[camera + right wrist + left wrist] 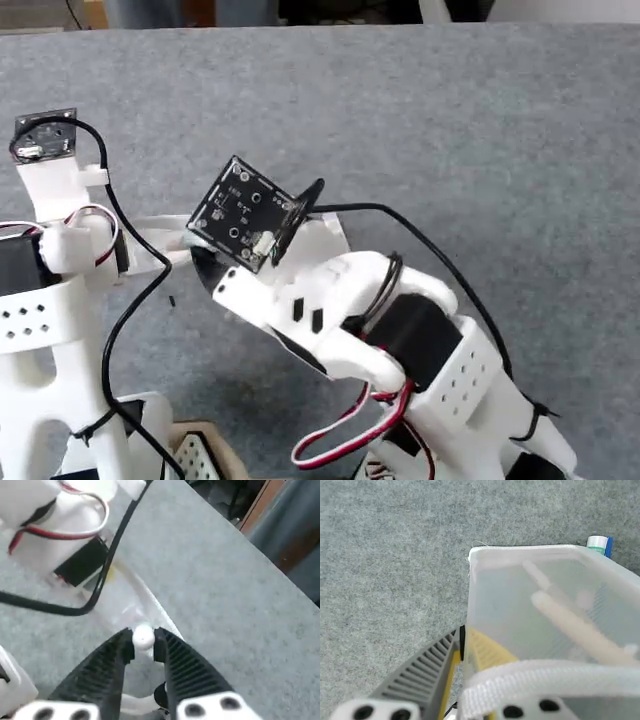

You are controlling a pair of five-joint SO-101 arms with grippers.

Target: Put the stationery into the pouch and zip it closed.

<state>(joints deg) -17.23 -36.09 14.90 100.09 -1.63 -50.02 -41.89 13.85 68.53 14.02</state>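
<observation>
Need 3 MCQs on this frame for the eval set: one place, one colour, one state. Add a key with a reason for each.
1. Where does the cream pen lie?
A) loose, outside everything
B) inside the pouch
C) standing upright on its own

2. What colour is the table surface?
A) grey
B) green
C) red

3. The right gripper is:
A) wide open and empty
B) shut on a marker
C) shut on the pale pen

Key:
1 B, the cream pen shows through the pouch's translucent wall.
2 A, the table is grey in all views.
3 C, both fingers pinch the end of the pale pen at the pouch.
</observation>
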